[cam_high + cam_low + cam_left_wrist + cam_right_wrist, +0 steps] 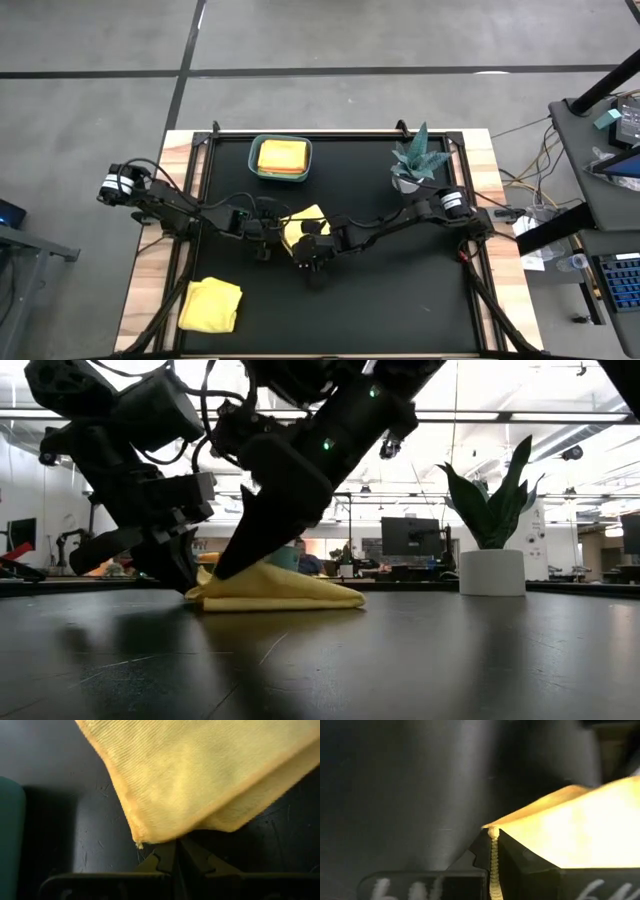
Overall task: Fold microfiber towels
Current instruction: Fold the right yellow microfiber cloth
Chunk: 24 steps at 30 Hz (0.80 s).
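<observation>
1. My two claws met at the middle of the bench (440, 300), both at the yellow towel (303, 222) lying half-folded there.
2. My right claw (492, 845) was clamped on one corner of that towel; its hem ran down between the closed jaws in the right wrist view.
3. My left claw (177, 851) had its jaws together right at the towel's other near corner. From the left wrist view the cloth seemed to meet the fingertips, but I could not tell whether any of it was really caught between them.
4. In the low view the towel (275, 588) lay on the bench as a low wedge, its near edge under both claws.
5. To fold well, I judged both corners should rise together and travel level across the cloth, so the edges would meet squarely; a one-sided pull would skew the fold.
6. I judged the left grip worth checking first, since a slipped corner would let that side sag.
7. Elsewhere, another yellow towel (211, 304) lay folded flat at the near left corner, a folded one (282, 156) sat in the teal bin (256, 170), and the potted plant (417, 162) stood well clear at the far right.
</observation>
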Available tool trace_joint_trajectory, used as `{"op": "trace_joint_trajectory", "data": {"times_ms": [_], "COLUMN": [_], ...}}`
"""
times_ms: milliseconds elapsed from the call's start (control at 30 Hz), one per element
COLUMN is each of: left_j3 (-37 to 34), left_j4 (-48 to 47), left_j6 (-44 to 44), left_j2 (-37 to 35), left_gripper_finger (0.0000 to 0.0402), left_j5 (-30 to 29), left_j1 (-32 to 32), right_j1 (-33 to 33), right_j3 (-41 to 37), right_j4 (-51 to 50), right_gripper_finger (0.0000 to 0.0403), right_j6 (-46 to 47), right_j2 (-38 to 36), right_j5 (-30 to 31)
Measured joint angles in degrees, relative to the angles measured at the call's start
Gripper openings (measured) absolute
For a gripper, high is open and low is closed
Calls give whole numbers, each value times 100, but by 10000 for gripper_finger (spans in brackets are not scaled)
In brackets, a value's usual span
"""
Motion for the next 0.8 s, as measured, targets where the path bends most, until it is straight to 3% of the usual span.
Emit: {"op": "trace_joint_trajectory", "data": {"times_ms": [200,567,800], "left_j3": [0,47,61], "left_j4": [18,-255,-1056], "left_j6": [-2,0,-17], "left_j2": [0,-162,-628], "left_gripper_finger": [1,1,1], "left_j5": [0,0,16], "left_j1": [0,-1,0], "right_j1": [-93,-162,-162], "right_j3": [-2,111,232], "right_j4": [200,328,-281], "right_gripper_finger": [21,133,167], "right_j6": [219,119,-143], "right_j2": [165,136,-55], "right_j5": [-244,-189,-91]}}
